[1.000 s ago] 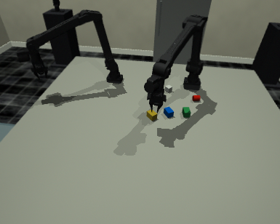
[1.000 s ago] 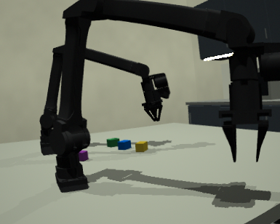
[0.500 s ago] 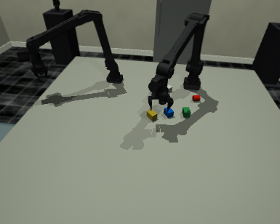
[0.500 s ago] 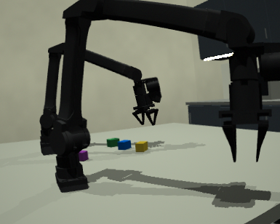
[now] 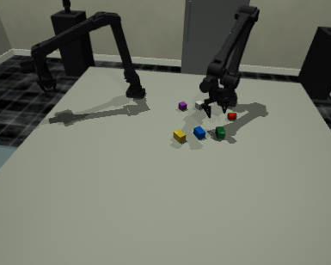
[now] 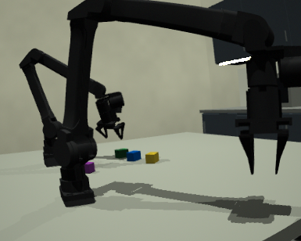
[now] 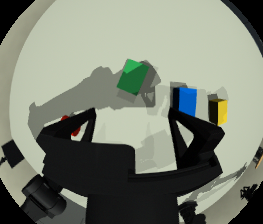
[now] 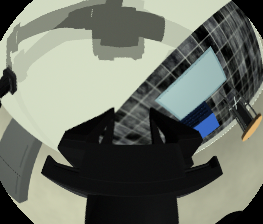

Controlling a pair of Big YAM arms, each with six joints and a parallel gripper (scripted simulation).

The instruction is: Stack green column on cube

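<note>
The green column (image 5: 221, 132) stands on the table at the right end of a row of blocks; it also shows in the exterior view (image 6: 121, 152) and in the left wrist view (image 7: 134, 78). The white cube (image 5: 199, 104) sits farther back, just left of my left gripper. My left gripper (image 5: 215, 111) is open and empty, hanging above the table between the white cube and the green column, fingers down (image 6: 111, 133) (image 7: 138, 129). My right gripper (image 5: 46, 83) (image 6: 263, 170) (image 8: 132, 111) hangs far off at the table's left edge, fingers apart and empty.
A blue block (image 5: 199, 132) and a yellow block (image 5: 180, 136) lie left of the green column. A red block (image 5: 232, 115) lies behind it and a purple block (image 5: 182, 105) left of the white cube. Both arm bases stand at the back of the table.
</note>
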